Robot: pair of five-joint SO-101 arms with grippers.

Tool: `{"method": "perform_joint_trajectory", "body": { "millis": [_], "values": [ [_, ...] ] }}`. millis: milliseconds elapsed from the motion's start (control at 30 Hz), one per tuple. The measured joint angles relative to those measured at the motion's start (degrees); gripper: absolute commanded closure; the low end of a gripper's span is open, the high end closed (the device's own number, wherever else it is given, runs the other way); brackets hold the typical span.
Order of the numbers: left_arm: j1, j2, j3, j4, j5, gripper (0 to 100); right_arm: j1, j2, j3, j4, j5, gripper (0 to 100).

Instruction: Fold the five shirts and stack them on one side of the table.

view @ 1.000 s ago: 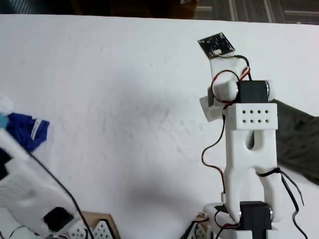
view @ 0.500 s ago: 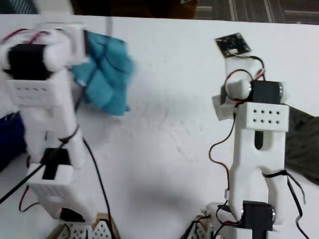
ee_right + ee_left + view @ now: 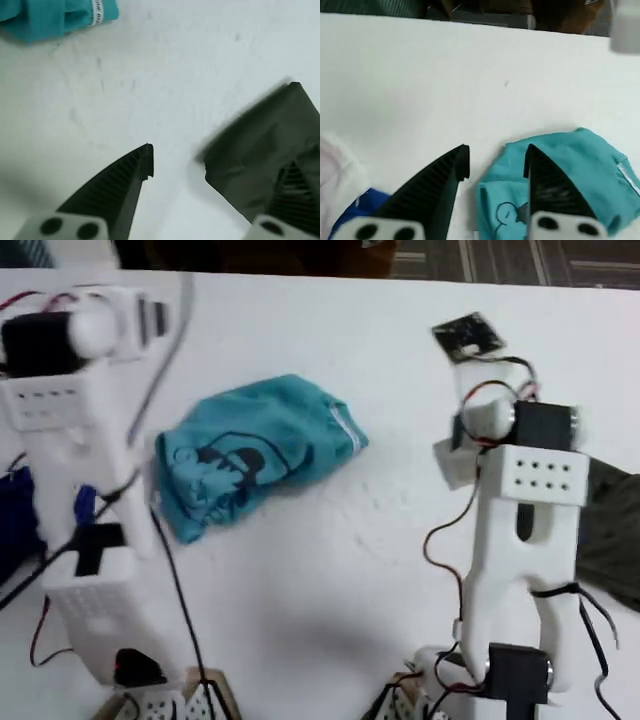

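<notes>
teal shirt (image 3: pixel 255 450) lying crumpled, L gripper (image 3: pixel 496 157) spread

My high camera looks down on the table (image 3: pixel 300 580) from above and sees most of it. My left wrist camera sits just behind the left gripper (image 3: pixel 497 155), low down, and faces the table's far edge. My right wrist camera looks down past the right gripper (image 3: pixel 220 160), very close to the table. All three see the teal shirt (image 3: pixel 250 450) (image 3: pixel 570 170) (image 3: pixel 50 17). The high and right wrist cameras both see the dark shirt (image 3: pixel 610 530) (image 3: pixel 250 145).
</notes>
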Motion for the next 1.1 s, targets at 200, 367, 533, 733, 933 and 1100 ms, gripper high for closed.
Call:
{"method": "perform_joint_trajectory", "body": {
  "millis": [200, 367, 533, 733, 933, 1100],
  "values": [
    [-12.7, 1.0, 6.0, 0.0, 0.0, 80, -10.8, 1.7, 1.2, -6.1, 0.3, 61.8],
    [-17.3, -0.8, 23.3, 0.0, 0.0, 80, -17.5, 17.3, -3.3, -9.1, -1.2, 61.8],
    [-18.1, -7.0, 40.6, 0.0, 0.0, 80, -18.8, 37.0, -22.3, -4.9, -2.6, 61.8],
    [-18.3, -8.4, 54.9, -1.9, 0.1, 80, -22.2, 59.5, -51.8, 5.2, -2.6, 61.8],
    [-18.3, -8.5, 63.2, -4.7, 0.1, 80, -22.8, 75.4, -68.1, 6.2, -2.6, 62.9],
    [-18.3, -8.5, 64.0, -5.2, 0.1, 80, -23.8, 77.7, -69.0, 6.2, -2.6, 87.3]
  ]
}}
